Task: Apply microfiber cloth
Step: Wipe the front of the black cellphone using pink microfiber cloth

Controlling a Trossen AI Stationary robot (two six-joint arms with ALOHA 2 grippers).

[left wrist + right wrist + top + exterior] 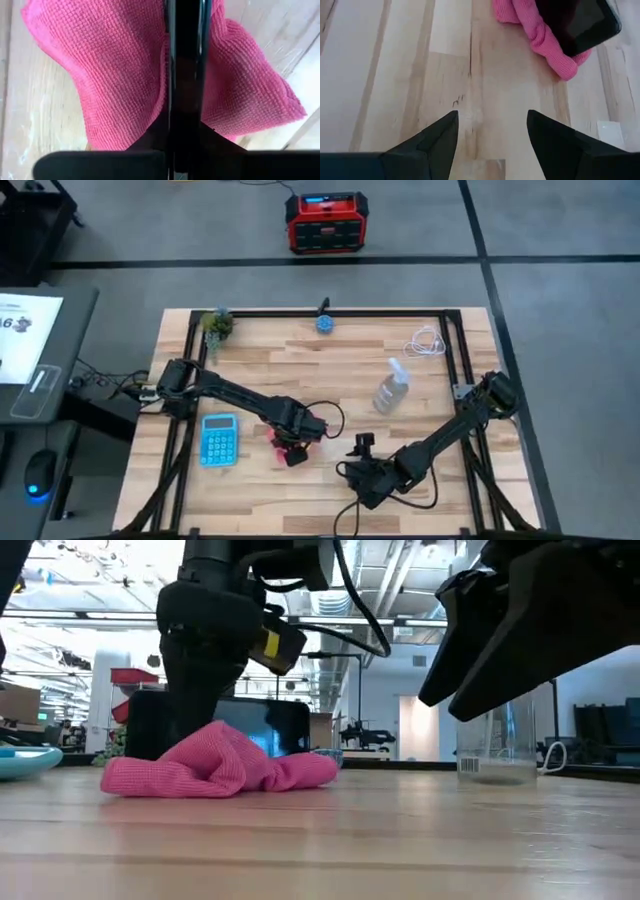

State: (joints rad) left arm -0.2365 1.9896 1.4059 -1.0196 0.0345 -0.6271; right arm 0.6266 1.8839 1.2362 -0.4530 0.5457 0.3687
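Item 1: microfiber cloth [215,770], small pink-red knitted fabric, crumpled in a low heap on the pale wooden plank table [300,370], near the table's centre toward its front edge. A flat black phone [577,22] is against it; in the right wrist view the phone is held on its edge over the cloth by the left gripper.

Item 2: left gripper [293,448], dark, two-fingered, down over the cloth; fingers closed on the black phone, as the left wrist view shows its edge in one dark line over the pink weave.

Item 3: right gripper [492,132], fingers spread apart over bare wood, at about 4 o'clock from the cloth, not touching it.

Item 4: light blue calculator [219,439], flat on the table at 9 o'clock from the cloth, near it.

Item 5: clear plastic spray bottle [391,388], at 2 o'clock from the cloth; contents cannot be told.

Item 6: white coiled cable [426,343], far right corner of the table.
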